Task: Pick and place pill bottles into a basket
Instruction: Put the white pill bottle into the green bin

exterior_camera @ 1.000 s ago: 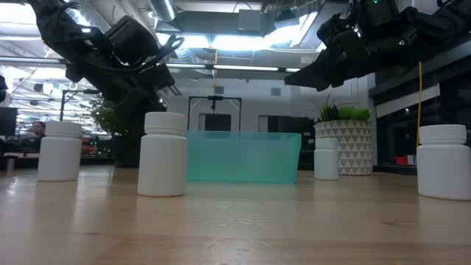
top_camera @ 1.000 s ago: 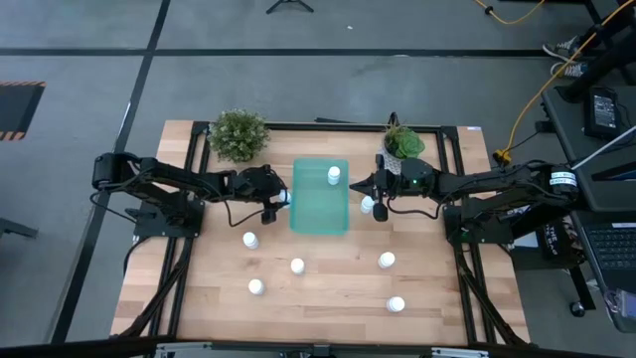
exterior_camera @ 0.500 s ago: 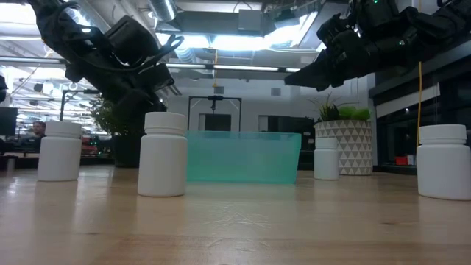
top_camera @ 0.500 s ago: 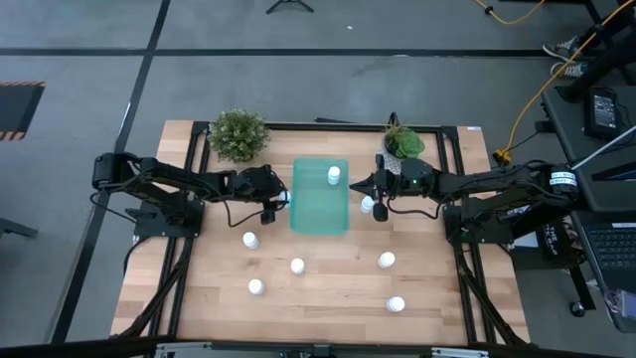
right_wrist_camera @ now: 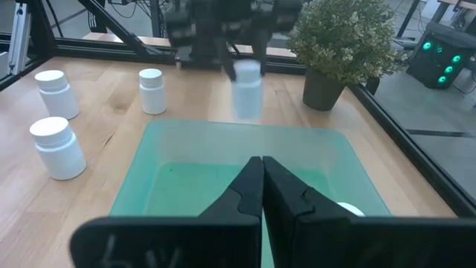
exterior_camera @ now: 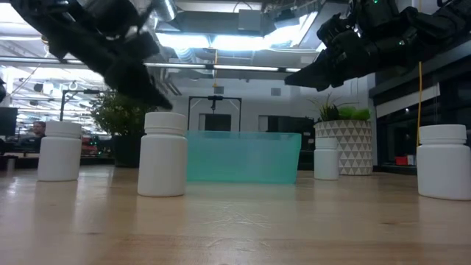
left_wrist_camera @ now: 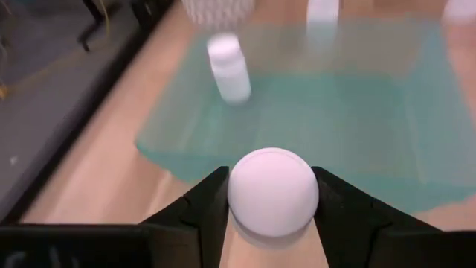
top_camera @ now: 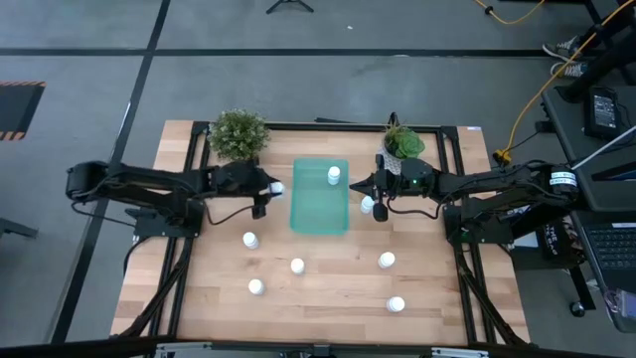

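One pill bottle (left_wrist_camera: 272, 193) sits clamped in the left end effector (top_camera: 270, 189), just beside the basket (top_camera: 319, 221) edge; carry it fully over the rim before letting go (one bottle already lies inside). The right end effector (top_camera: 376, 195) hangs closed, empty. No readable labels anywhere.

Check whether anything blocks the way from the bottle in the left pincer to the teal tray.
Nothing visible does. The left pincer is shut on a pill bottle just off the basket's left edge. The one bottle inside stands at the far end. The right pincer waits across the tray.
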`<state>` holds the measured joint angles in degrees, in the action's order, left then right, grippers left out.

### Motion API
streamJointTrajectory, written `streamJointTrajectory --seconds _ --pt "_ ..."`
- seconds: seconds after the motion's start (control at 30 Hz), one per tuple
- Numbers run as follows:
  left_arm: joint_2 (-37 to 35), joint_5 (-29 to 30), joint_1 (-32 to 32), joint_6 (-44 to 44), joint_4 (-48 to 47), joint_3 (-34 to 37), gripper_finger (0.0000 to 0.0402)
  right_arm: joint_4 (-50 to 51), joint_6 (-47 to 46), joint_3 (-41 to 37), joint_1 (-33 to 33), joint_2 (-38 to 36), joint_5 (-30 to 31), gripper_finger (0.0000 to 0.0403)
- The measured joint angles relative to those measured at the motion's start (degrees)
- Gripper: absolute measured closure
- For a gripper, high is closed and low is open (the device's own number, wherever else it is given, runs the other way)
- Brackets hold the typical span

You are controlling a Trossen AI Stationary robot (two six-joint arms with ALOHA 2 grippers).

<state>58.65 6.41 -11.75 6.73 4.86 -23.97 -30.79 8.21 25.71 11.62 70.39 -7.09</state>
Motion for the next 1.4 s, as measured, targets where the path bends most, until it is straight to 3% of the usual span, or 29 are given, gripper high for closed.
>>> streamJointTrajectory --seconds 0.3,0.73,0.9,1.13,1.4 --pt "1.22 -3.02 0.00 3.60 11.27 -0.15 0.0242 -0.18 0.02 0.00 -0.01 0.00 0.00 0.0397" --pt "17.20 -5.03 -0.50 7.99 12.54 -10.12 0.0242 -0.28 1.09 0.00 0.00 0.00 0.00 0.0397" --pt "23.53 -6.13 -3.24 8.01 15.69 -10.56 0.0240 -0.26 1.09 0.00 0.00 0.00 0.00 0.0397" --pt "28.00 -14.75 -9.92 5.08 21.17 -10.62 0.0242 -0.25 1.20 0.00 0.01 0.00 0.02 0.0397" --pt "30.83 -15.14 -11.67 6.30 23.84 -10.61 0.0242 -0.57 1.31 0.00 0.41 0.00 0.07 0.0397"
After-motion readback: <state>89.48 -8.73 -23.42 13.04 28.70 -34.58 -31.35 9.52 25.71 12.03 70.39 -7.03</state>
